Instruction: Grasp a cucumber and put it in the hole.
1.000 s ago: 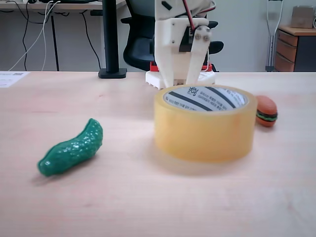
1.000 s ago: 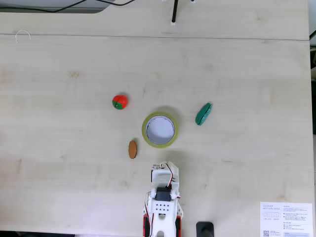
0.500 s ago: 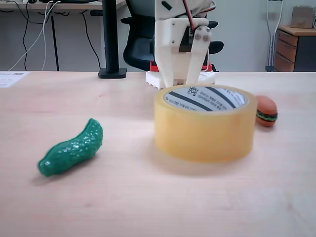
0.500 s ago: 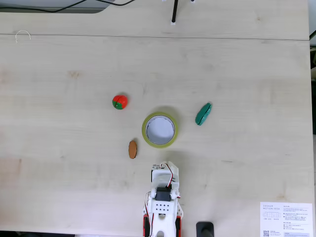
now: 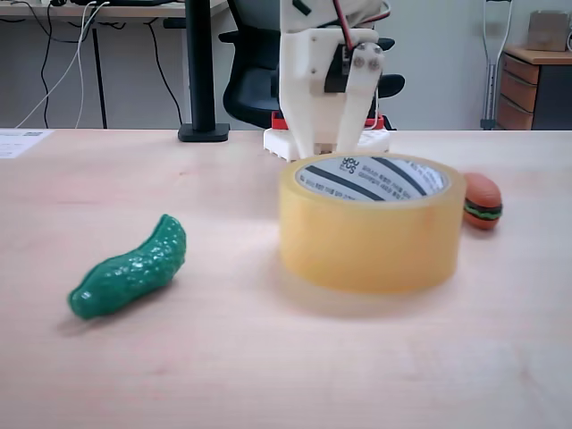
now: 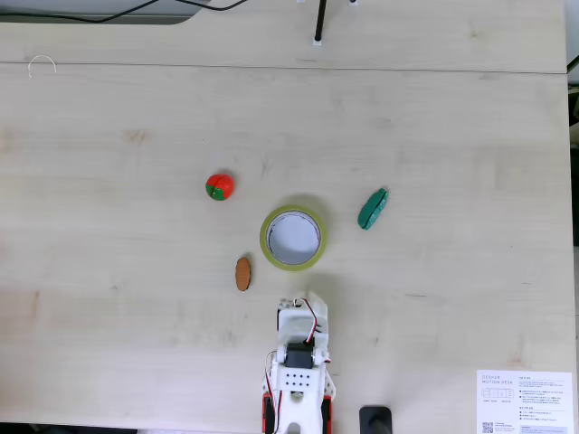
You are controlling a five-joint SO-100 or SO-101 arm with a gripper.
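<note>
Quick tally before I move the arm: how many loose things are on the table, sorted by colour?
Green: 1, the cucumber
Yellowish: 1, the tape roll with the hole, nothing inside it
Red with green: 1, a small round toy
Orange-brown: 1, the toy burger
White: 1, a printed sheet at the table's corner
Total: 5

Gripper (image 5: 326, 152) tips behind tape roll (image 5: 371, 223)

Office or lab workspace. Indicators in a fixed view: pale wood-grain desk (image 5: 268, 357), black swivel chair (image 5: 255, 71) at upper centre, second desk with hanging cables (image 5: 63, 63) at upper left, wooden drawer unit (image 5: 534, 89) at upper right.
</note>
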